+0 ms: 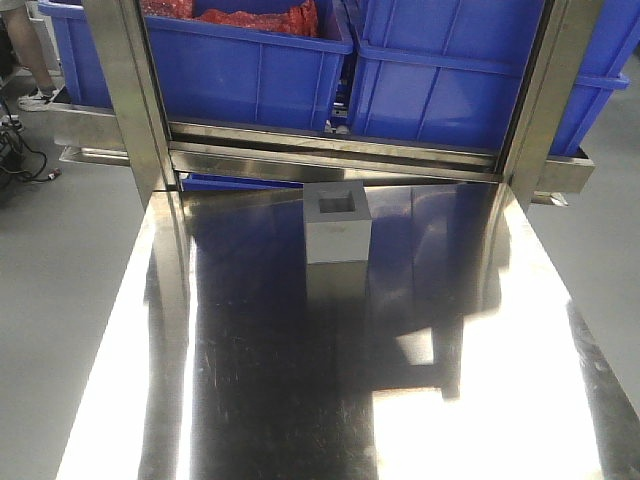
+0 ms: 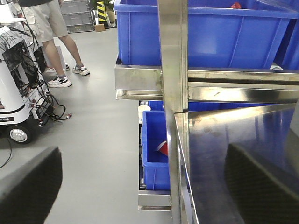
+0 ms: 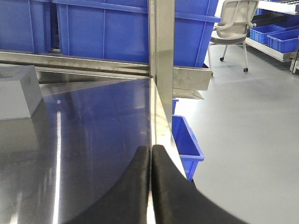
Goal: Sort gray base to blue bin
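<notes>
Shiny steel surface (image 1: 300,400), gray base (image 1: 337,228) upright near far edge, recess up.
Blue bin (image 1: 450,80) on rack (image 1: 330,152) behind base to the right, 2nd bin (image 1: 250,75) w/ red stuff (image 1: 262,16) behind-left. Left claw (image 2: 140,191) spread wide, right claw (image 3: 150,186) pinched closed, empty; neither touches base.

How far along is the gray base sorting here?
Done: nothing; the gray base stands on the steel table, recess up, untouched. In hand: nothing; left end effector open, right end effector shut, empty. Remaining: grasp it, lift it into a blue bin behind.
</notes>
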{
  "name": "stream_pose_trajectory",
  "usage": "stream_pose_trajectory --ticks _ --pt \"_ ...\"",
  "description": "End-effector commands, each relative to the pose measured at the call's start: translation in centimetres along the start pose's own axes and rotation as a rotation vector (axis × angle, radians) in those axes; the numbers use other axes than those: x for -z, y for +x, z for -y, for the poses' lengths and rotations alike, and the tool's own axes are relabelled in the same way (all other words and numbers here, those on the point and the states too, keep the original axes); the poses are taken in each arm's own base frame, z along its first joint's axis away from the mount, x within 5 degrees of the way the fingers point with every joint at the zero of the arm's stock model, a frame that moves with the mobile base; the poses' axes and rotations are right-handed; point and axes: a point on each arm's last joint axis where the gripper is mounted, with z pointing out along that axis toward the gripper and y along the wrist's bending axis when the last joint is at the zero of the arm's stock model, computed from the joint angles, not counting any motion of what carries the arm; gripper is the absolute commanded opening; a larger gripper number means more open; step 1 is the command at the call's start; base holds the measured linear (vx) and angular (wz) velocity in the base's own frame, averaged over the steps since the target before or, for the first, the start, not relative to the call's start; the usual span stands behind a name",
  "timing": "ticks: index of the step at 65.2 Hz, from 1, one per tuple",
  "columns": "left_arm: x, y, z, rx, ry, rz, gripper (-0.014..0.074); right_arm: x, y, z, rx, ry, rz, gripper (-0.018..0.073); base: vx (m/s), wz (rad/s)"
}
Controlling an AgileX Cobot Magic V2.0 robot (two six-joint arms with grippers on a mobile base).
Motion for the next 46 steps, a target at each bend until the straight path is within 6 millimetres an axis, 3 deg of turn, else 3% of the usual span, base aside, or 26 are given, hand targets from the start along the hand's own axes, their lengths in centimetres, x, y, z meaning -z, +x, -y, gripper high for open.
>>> stream_pose_trajectory --ticks 1,15,25,46 --pt "0.3 -1.8 0.1 0.011 0.007 0.104 0.0678 0.0 -0.7 0.0 0.014 0.001 0.074 -0.0005 0.00 0.00" --pt "0.0 -2.3 0.1 0.000 0.008 0.145 0.0603 0.0 -0.7 0.0 0.014 0.001 0.074 -0.0005 0.00 0.00" --pt "-1.7 -3.9 0.1 -0.028 0.010 0.127 0.0603 0.0 -0.7 0.0 0.014 0.001 0.074 -0.0005 0.00 0.00" --pt "-10.1 -9.1 1.0 -0.091 0.043 0.041 0.0600 0.0 -0.7 0.0 0.014 0.001 0.074 -0.0005 0.00 0.00"
